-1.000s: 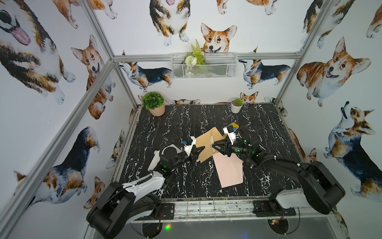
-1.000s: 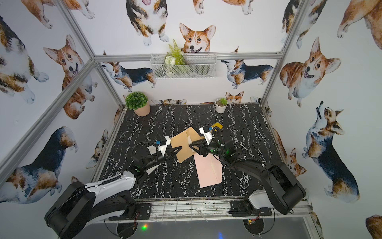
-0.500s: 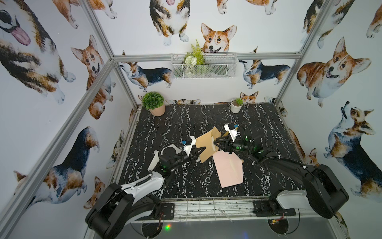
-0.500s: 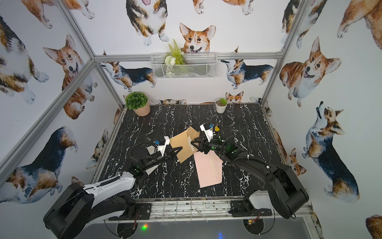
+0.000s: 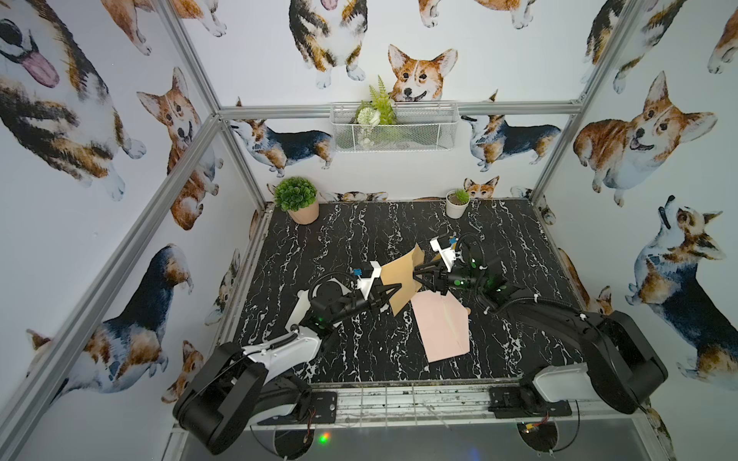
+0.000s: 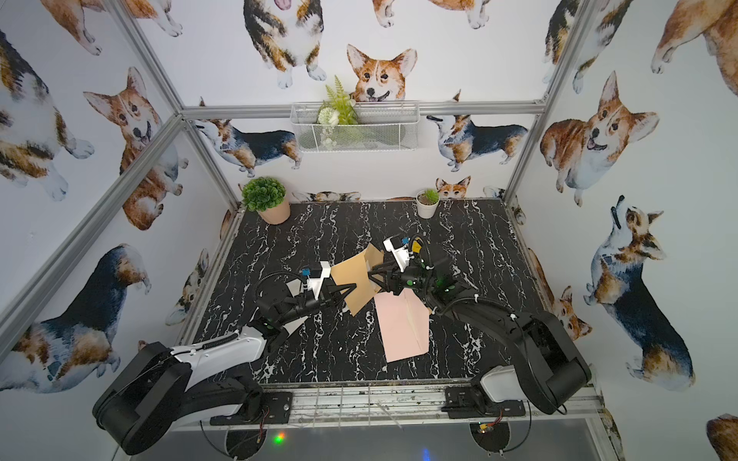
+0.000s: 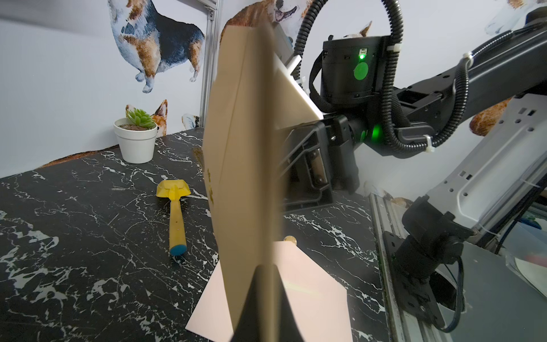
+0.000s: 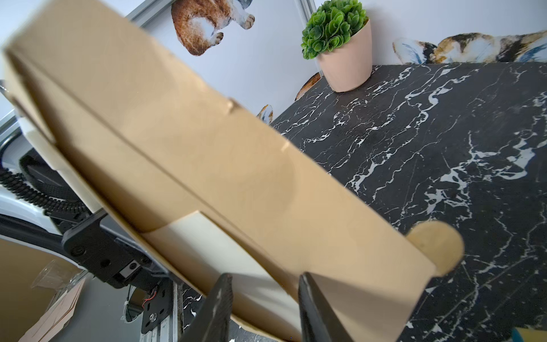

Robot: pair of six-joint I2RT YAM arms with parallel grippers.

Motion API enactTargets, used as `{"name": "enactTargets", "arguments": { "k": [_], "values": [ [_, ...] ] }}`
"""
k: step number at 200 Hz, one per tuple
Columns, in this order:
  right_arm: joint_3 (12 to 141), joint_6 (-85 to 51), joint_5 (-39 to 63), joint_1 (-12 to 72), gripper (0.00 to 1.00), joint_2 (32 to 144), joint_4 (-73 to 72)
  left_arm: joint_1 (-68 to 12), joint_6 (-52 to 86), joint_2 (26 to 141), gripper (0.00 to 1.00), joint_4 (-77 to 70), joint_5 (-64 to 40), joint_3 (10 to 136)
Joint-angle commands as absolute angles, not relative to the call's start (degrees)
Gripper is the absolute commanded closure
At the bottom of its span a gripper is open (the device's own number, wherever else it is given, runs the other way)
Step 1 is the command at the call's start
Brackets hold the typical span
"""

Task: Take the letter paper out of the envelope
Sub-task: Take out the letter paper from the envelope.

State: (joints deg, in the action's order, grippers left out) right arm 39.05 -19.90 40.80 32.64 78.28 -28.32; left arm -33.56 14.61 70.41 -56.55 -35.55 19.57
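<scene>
From my screen, the far left corner of the marble table (image 5: 339,239) has a leafy plant in a peach pot (image 5: 297,201). Next along, the left gripper (image 5: 393,289) is pinched tight on the near edge of the brown envelope (image 5: 403,279) and holds it clear of the tabletop. In its own wrist view the envelope (image 7: 242,148) stands almost edge-on, rising from between the closed fingertips (image 7: 257,284).

The letter paper (image 8: 201,245) is a cream sheet that sits mostly inside the envelope. One strip of it shows through the opening in the right wrist view, and a cream panel (image 7: 296,97) pokes out on the side facing the right arm.

The right gripper (image 5: 417,275) meets the envelope from the opposite side. Its jaws are parted and straddle the envelope's edge (the cream strip runs down between them). I see a gap on both fingers (image 8: 219,308), so it is not clamped on anything.

Below and just right of the envelope, a pink sheet (image 5: 441,325) lies flat on the table. Behind the right gripper lies a yellow-headed toy with a yellow handle (image 7: 176,213). A small succulent in a white pot (image 5: 457,203) stands at the back wall.
</scene>
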Motion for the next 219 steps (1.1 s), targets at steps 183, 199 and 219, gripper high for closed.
{"name": "enactTargets", "arguments": {
  "k": [183, 199, 219],
  "values": [
    [38.24, -21.09, 50.68, 32.43, 0.88, 73.56, -25.50, -33.66, 14.00, 70.51, 1.00, -60.03, -33.98, 18.99],
    [37.97, -21.09, 49.92, 32.38, 0.97, 73.39, -25.16, -33.66, 13.97, 70.41, 1.00, -59.99, -33.62, 18.89],
    [37.80, -21.01, 49.14, 32.29, 1.00, 73.17, -24.76, -33.66, 13.89, 70.39, 1.00, -59.94, -33.04, 18.72]
  ]
}}
